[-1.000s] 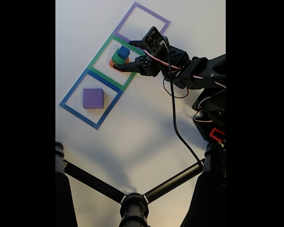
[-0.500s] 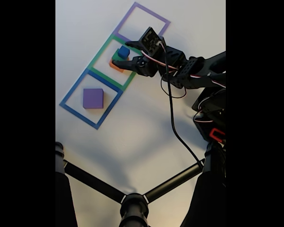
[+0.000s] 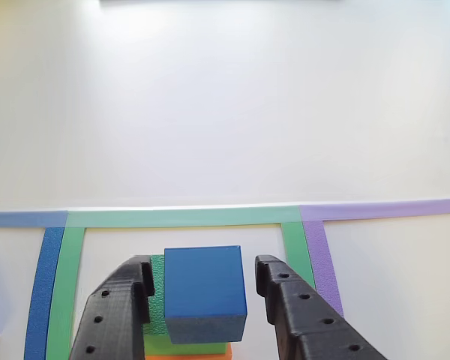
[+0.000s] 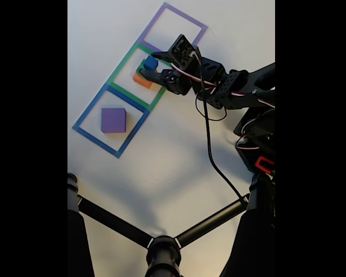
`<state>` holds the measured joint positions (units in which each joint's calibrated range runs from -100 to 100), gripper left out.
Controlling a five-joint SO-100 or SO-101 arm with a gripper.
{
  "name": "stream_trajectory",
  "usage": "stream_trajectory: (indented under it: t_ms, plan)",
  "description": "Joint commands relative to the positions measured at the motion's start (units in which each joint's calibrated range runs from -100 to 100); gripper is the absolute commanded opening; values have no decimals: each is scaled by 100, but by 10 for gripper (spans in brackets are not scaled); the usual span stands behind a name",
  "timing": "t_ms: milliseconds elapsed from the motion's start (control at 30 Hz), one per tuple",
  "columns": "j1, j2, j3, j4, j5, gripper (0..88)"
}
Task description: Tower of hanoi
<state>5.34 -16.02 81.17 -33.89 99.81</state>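
Two black fingers of the hand, spread apart, flanking blue cube without touching. Cube atop green block and orange block, inside green taped square. Purple block apart on white counter, inside blue outline.

Four foam blocks are on the table: one purple block, one orange block, one green block and one blue cube. Three taped square outlines lie in a row: blue, green, purple.
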Motion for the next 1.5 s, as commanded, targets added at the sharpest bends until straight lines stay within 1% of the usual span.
stream_trajectory:
  t_ms: [0,267,533,667,767,900,1067,1233,1367,1467]
  plan:
    - [-88,-57,-89,-184,19,86]
    - [-111,-57,-52,-225,19,32]
    - [-164,-121,-98,-192,19,20]
    - [-218,-442,-389,326,19,21]
    - [-248,-874,-879,1305,19,20]
    - [-286,-1179,-2024,2851,19,19]
    - [-317,-1331,-3742,5141,19,19]
    - [-424,-1652,-5205,7723,19,19]
    - [-538,-1900,-6041,9358,19,18]
    - [-698,-1980,-6677,10386,19,18]
